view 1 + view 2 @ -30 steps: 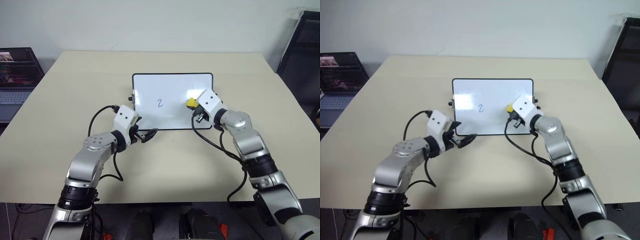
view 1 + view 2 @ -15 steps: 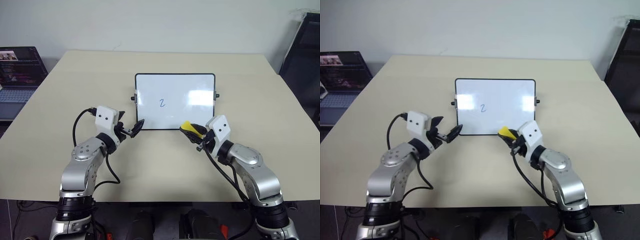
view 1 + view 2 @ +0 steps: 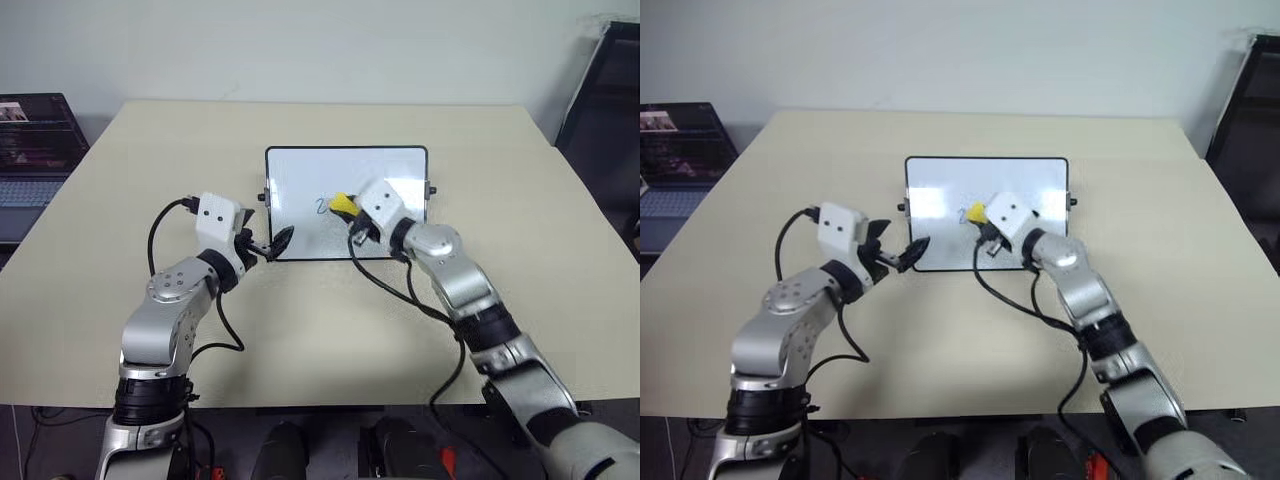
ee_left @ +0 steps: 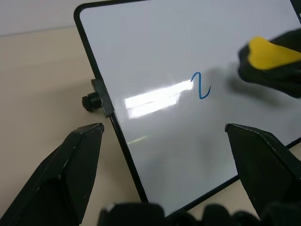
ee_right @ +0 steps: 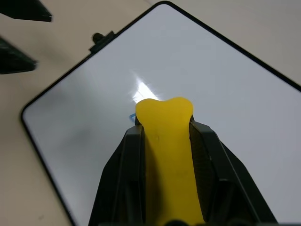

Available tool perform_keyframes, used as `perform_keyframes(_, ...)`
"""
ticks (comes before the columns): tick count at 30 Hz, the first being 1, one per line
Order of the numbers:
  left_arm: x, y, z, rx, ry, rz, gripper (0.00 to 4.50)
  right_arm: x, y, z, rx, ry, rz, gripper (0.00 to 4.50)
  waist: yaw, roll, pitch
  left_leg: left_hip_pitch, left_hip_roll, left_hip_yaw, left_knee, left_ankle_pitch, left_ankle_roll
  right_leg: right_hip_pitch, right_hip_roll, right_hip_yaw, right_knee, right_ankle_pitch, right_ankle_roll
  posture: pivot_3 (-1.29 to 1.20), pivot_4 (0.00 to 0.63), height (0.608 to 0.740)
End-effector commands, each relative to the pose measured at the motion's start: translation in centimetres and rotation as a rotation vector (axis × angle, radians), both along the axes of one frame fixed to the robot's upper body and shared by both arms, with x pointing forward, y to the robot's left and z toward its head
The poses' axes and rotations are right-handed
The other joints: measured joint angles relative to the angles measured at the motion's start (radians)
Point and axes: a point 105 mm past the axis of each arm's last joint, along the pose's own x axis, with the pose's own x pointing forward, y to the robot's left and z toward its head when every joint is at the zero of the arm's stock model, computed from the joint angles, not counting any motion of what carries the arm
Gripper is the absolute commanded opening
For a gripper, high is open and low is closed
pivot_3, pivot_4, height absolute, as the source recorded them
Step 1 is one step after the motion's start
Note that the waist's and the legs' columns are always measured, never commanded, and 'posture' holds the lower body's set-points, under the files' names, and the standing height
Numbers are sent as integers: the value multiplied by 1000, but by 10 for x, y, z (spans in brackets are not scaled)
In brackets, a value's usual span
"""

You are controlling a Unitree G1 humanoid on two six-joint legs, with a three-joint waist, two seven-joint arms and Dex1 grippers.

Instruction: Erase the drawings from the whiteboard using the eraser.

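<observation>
The whiteboard [image 3: 300,180] stands tilted in the middle of the beige table, black-framed with a knob [image 4: 89,100] on its side edge. Of the drawings, a single blue "2" [image 4: 201,87] remains, left of the board's centre. My right gripper [image 3: 350,216] is shut on the yellow eraser [image 3: 343,204], whose tip [image 5: 164,110] sits just right of the "2" and partly covers it in the head views. My left gripper [image 3: 272,243] is open at the board's near-left corner. One of its fingers [image 4: 70,165] is over the table and the other is over the board.
The table [image 3: 150,180] has bare room all round the board. A laptop [image 3: 35,150] stands off its left side and a dark rack [image 3: 600,90] off its right. Black cables hang from both wrists near the board's front edge.
My right gripper, holding the eraser, dropped from the board's right part to its near edge, then swung up and left to the "2". The left gripper stayed by the near-left corner.
</observation>
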Motion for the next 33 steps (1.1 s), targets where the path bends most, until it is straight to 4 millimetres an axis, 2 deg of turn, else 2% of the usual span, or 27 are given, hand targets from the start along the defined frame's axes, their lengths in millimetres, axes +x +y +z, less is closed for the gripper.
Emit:
perform_keyframes(1, -5, -2, 10, 26, -55, -19, 4500, 13, 12, 22, -20, -103, 4, 977, 0, 0, 0, 0, 0, 0, 0, 0, 0, 0, 0, 0, 0, 0, 0, 0, 150, 740)
perform_keyframes(4, -6, -2, 7, 33, -54, -24, 4500, 25, 22, 31, -50, -157, -3, 977, -5, 0, 0, 0, 0, 0, 0, 0, 0, 0, 0, 1, 0, 0, 0, 0, 150, 740)
perform_keyframes(7, -5, -2, 6, 52, -58, -20, 4500, 30, 33, 26, -94, -165, 13, 977, -9, 0, 0, 0, 0, 0, 0, 0, 0, 0, 0, 1, 0, 0, 0, 0, 150, 740)
perform_keyframes(8, -5, -2, 6, 54, -58, -22, 4500, 31, 35, 20, -113, -152, 24, 977, -9, 0, 0, 0, 0, 0, 0, 0, 0, 0, 0, 1, 0, 0, 0, 0, 150, 740)
perform_keyframes(12, -4, -1, 6, 59, -58, -19, 4500, 20, 36, -26, -262, -71, 133, 977, -8, 0, 0, 0, 0, 0, 0, 0, 0, 0, -1, 1, 0, 0, 0, 0, 150, 740)
perform_keyframes(15, -4, 1, 6, 62, -58, -17, 4500, 19, 29, -43, -318, -41, 141, 977, -9, 0, 0, 1, 0, 0, 1, 0, 0, 1, -1, 1, 1, 0, 0, 0, 150, 740)
perform_keyframes(17, -4, 2, 5, 65, -55, -21, 4500, 24, 25, -38, -310, -61, 107, 977, -9, 0, 0, 2, 0, -1, 1, 0, 0, 1, -1, 0, 3, 0, 0, 0, 150, 740)
perform_keyframes(21, -4, 2, 2, 69, -52, -31, 4500, 40, 15, -8, -249, -147, -16, 977, -6, 0, 0, 4, 0, -3, 2, 0, 0, 5, -1, -2, 3, 0, -1, 0, 150, 740)
perform_keyframes(23, -3, 2, 2, 69, -52, -36, 4500, 43, 12, -5, -250, -144, -40, 976, -5, 0, 0, 4, 0, -4, 3, 1, 0, 5, -1, -2, 3, 2, -2, 0, 150, 740)
perform_keyframes(29, -1, -2, 4, 69, -58, -52, 4500, 40, 11, -24, -330, -66, 0, 976, -5, 0, 0, 5, 0, -4, 2, 1, 1, 6, 0, -2, 3, 2, -2, 0, 150, 740)
perform_keyframes(33, 0, -4, 4, 68, -58, -58, 4500, 22, 18, -52, -459, 0, 154, 976, -6, 0, 0, 5, 0, -4, 2, 1, 1, 6, -1, -2, 3, 2, -2, 0, 150, 740)
